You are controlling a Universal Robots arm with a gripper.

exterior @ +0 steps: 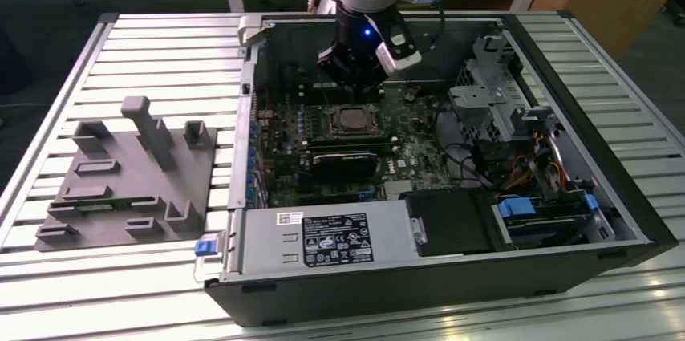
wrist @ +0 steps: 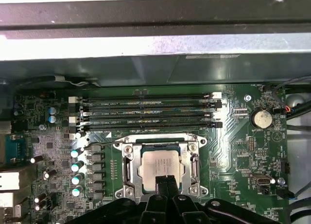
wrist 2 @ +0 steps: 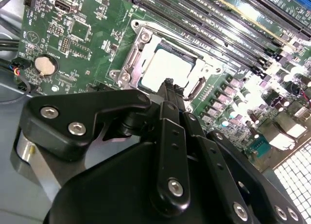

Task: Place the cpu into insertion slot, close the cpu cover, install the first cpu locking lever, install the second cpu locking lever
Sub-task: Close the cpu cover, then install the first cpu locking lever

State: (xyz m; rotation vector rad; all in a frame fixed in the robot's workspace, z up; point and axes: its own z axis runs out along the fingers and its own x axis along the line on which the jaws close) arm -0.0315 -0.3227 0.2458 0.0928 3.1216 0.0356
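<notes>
The cpu [wrist: 163,166] [wrist 2: 165,68] [exterior: 351,120], a grey-silver square, lies flat in the insertion slot on the green motherboard. The cpu cover [wrist: 194,162] [wrist 2: 132,59] lies down around it as a metal frame. A thin locking lever [wrist: 104,144] sticks out sideways from one corner of the socket. My gripper [wrist: 166,181] [wrist 2: 168,84] [exterior: 351,88] hangs just above the socket's edge, its two black fingers pressed together with nothing between them. Its tips overlap one edge of the cpu in both wrist views.
Several memory slots [wrist: 146,110] run beside the socket, and a coin battery [wrist: 262,118] sits further off. A black module [exterior: 342,160], the power supply [exterior: 321,237] and drive bays [exterior: 535,213] crowd the open case. A grey fixture [exterior: 128,172] stands at the exterior view's left.
</notes>
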